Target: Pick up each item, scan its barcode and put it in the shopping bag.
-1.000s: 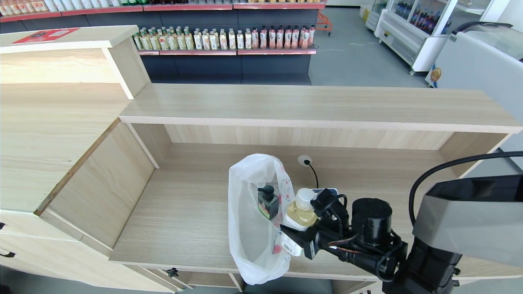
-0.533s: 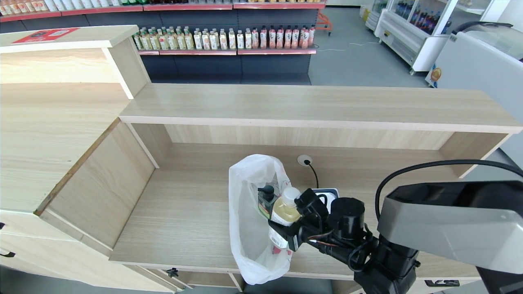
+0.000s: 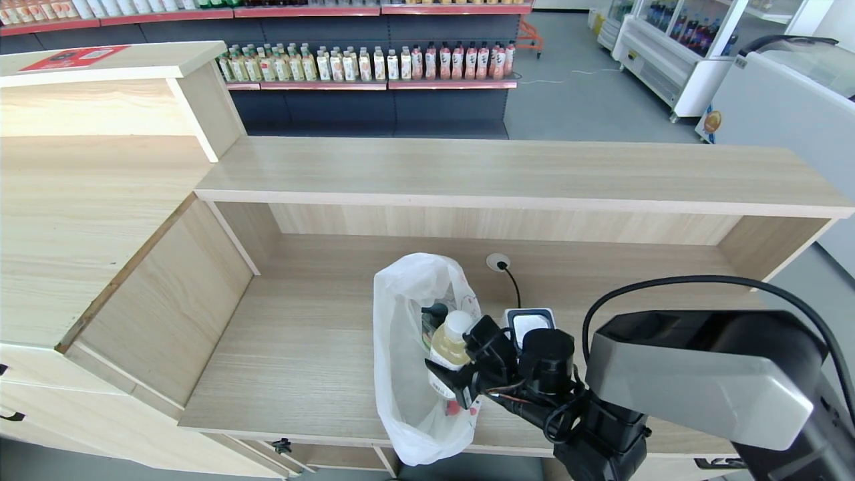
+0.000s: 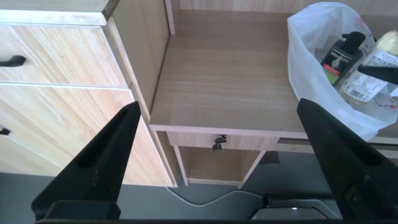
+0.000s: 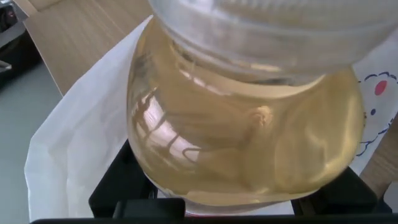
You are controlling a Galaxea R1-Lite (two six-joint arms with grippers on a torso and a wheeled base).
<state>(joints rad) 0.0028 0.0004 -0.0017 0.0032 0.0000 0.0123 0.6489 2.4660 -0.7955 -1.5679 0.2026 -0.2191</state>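
**Yellow bottle held at the mouth of the bag**

The left gripper [image 4: 217, 107] hangs in front of the wooden counter's [image 3: 300, 347] near edge, jaws wide apart and holding nothing, well apart from the bag. At that near edge stands the thin, crinkly white plastic shopping bag [image 3: 401, 381]. The right gripper [image 3: 455, 386], the nearer arm, squeezes the smooth round clear bottle of yellow liquid [image 3: 446, 349], white cap up, in the bag's open top. The way in looks straight down. A dark pump bottle [image 3: 434, 319] sits inside; behind is a small white scanner [image 3: 528, 322].
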